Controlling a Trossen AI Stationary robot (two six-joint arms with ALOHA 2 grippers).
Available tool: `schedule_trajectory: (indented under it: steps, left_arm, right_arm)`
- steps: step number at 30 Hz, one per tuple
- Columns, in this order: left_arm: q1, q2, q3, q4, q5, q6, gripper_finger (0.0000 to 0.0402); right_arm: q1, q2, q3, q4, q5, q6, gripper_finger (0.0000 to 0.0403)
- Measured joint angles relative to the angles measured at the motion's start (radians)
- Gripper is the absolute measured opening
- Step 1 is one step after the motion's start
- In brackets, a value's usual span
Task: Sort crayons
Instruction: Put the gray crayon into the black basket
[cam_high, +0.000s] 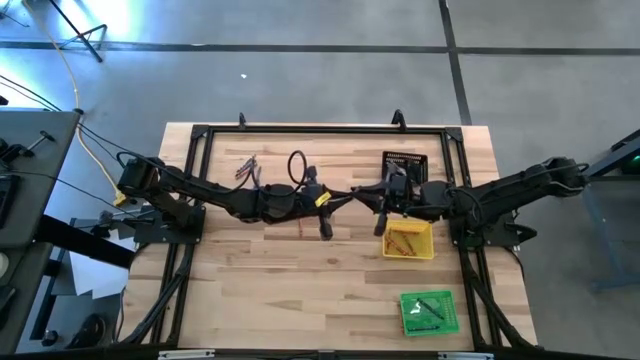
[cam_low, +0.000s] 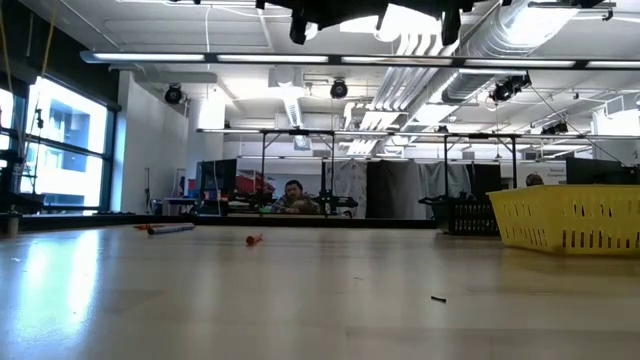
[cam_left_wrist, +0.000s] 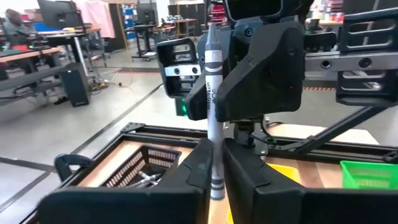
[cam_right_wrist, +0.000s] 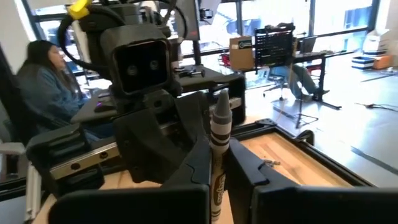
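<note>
A grey crayon (cam_left_wrist: 212, 68) stands upright in the air above the middle of the table. My left gripper (cam_left_wrist: 215, 177) and my right gripper (cam_right_wrist: 217, 180) meet at it from opposite sides, and the right is shut on it while the left is opening. In the high view they join at about the crayon's place (cam_high: 355, 195). Loose crayons (cam_high: 246, 170) lie flat on the table at the far left. One orange-red crayon (cam_high: 300, 228) lies below the left arm. My left gripper has the crayon's lower shaft (cam_left_wrist: 216, 163) between its two fingers. The fingers come level from the table's left and lie across the crayon. The crayon stands upright, tip up, clear of the table. My right gripper pinches the crayon's wrapped shaft (cam_right_wrist: 218, 163) between its two fingers, below the tip. The fingers come level from the table's right and lie across the crayon. The crayon's part below the fingers shows in the gap between them.
A black tray (cam_high: 404, 163) stands at the far right. A yellow tray (cam_high: 408, 240) with orange-red crayons sits under the right arm. A green tray (cam_high: 428, 311) with dark crayons is near the front right. A black frame (cam_high: 200, 140) rims the table.
</note>
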Motion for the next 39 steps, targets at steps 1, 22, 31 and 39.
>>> schedule_trajectory:
  steps: [1,22,31,39]
  left_arm:
    - [0.0,0.0,0.0,0.0,-0.009,0.0,0.0035]
    - [0.0,0.0,0.0,-0.076,-0.029,-0.037,0.01]
    - [-0.014,0.0,0.0,-0.091,-0.031,-0.037,0.0099]
    - [-0.025,0.0,0.0,-0.094,-0.032,-0.036,0.0099]
  right_arm:
    - [0.0,-0.001,0.0,-0.001,0.01,-0.004,0.0007]
    - [-0.442,-0.03,0.123,-1.011,0.228,0.175,0.0001]
    - [-0.667,-0.025,-0.01,-0.972,0.065,0.177,0.0002]
    - [-0.723,-0.025,-0.104,-0.857,-0.013,0.18,0.0005]
